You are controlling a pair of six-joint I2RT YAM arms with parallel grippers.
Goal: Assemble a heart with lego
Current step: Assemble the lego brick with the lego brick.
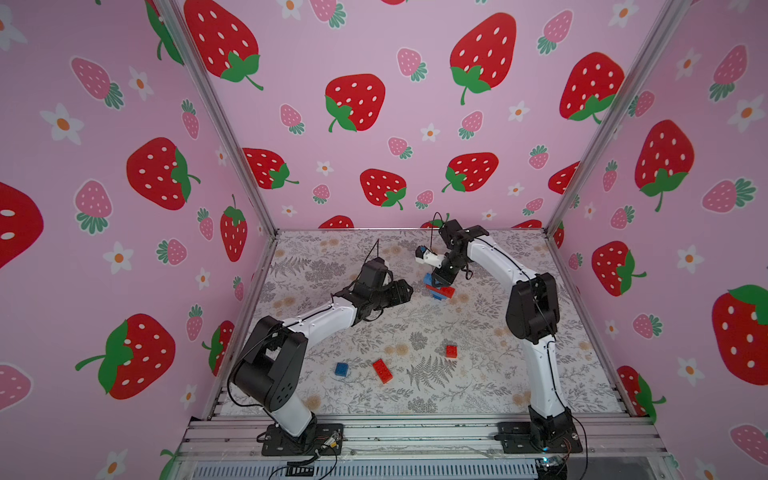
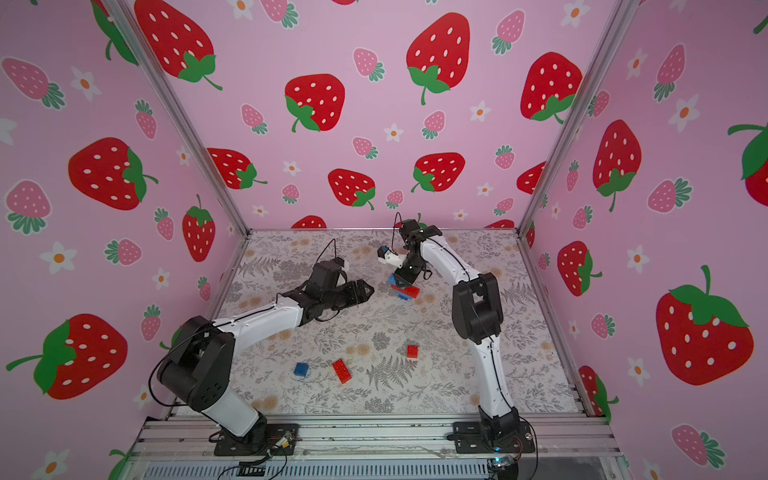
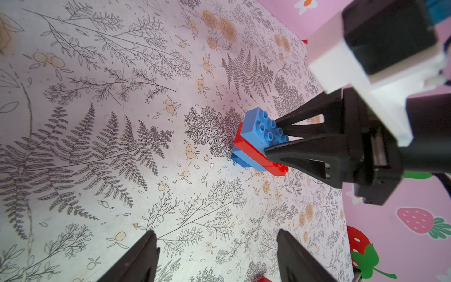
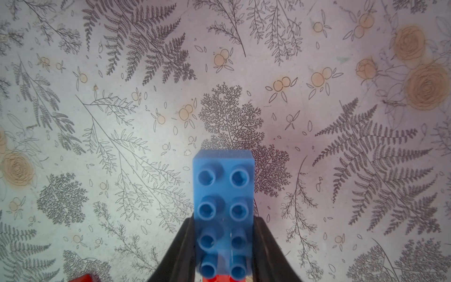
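Observation:
The heart [image 1: 438,289] [image 2: 404,289] is a small stack of joined blue and red lego bricks at the back middle of the mat. It seems to rest on the mat. My right gripper [image 1: 440,282] [image 3: 271,136] [image 4: 223,219] is shut on the sides of its top long blue brick [image 4: 223,190] [image 3: 262,128]. A red brick [image 3: 253,151] lies under that, and another blue one sits below. My left gripper [image 1: 409,289] [image 2: 370,291] [image 3: 216,234] stands open and empty just left of the stack, not touching it.
Three loose bricks lie on the front of the floral mat [image 1: 478,374]: a small blue square [image 1: 341,369] [image 2: 301,370], a long red one [image 1: 382,370] [image 2: 341,371] and a small red square [image 1: 451,351] [image 2: 412,351]. Strawberry-print walls close in three sides.

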